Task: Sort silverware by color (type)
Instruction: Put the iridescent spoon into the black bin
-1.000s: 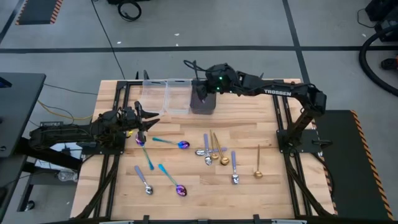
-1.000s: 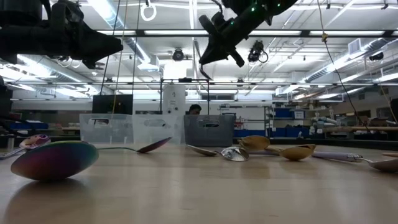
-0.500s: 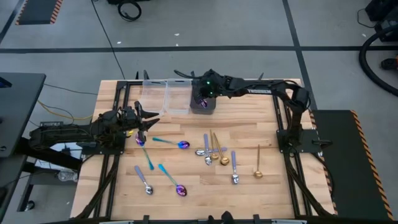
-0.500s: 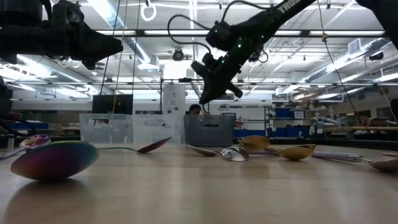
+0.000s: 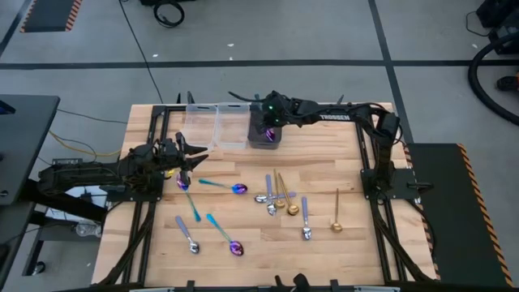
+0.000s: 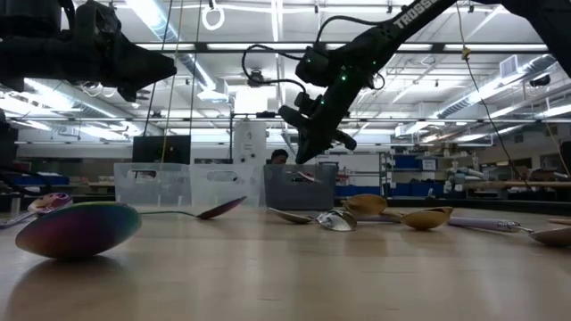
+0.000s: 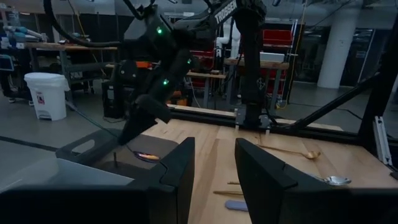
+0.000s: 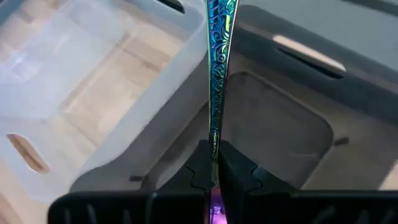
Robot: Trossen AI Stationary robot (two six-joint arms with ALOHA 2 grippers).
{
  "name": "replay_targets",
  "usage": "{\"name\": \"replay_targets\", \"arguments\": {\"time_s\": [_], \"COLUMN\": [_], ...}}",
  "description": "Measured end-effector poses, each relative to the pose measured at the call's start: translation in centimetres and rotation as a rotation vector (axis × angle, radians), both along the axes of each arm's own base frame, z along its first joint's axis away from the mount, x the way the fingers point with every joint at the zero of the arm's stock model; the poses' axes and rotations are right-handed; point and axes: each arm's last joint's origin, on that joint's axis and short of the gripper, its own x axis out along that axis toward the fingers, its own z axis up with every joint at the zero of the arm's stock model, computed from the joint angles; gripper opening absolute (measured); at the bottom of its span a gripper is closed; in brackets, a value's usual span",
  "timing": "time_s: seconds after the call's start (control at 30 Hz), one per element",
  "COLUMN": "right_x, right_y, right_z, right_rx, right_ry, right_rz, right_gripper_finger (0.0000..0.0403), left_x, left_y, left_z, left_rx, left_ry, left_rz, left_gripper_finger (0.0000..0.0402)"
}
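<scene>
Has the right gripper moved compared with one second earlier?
Yes. The right gripper, shut on a blue-handled spoon, has shifted slightly toward the table's near side and come lower over the grey bin.

The one word that can be read is "TROSSEN", in pale capitals along the dark forearm link of the right arm (image 5: 334, 117), which reaches to the far side of the table in the high view. The same lettering shows on that arm in the low view, nearly all of it legible near the top edge, and again partly in the left wrist view, near the top edge. No other label, number or sign is legible.
</scene>
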Motion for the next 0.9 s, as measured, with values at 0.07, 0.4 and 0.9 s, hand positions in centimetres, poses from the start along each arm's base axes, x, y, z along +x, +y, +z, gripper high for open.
{"name": "replay_targets", "arguments": {"time_s": [0.07,0.4,0.9], "right_x": [-0.3,0.0,0.5], "right_y": [0.1,0.0,-0.6], "right_z": [-0.3,-1.9,-4.1], "right_rx": [0.017,0.106,0.141], "right_ry": [0.036,0.032,0.056], "right_rz": [0.0,-0.001,-0.003], "right_gripper_finger": [0.0019,0.002,0.0093], "left_x": [0.0,0.0,0.0], "left_y": [0.0,0.0,0.0], "left_z": [0.0,-0.1,-0.3], "left_rx": [0.0,-0.001,-0.011], "left_ry": [0.003,0.01,0.033], "left_rz": [0.0,0.0,-0.001], "left_gripper_finger": [0.0123,0.0123,0.0123]}}
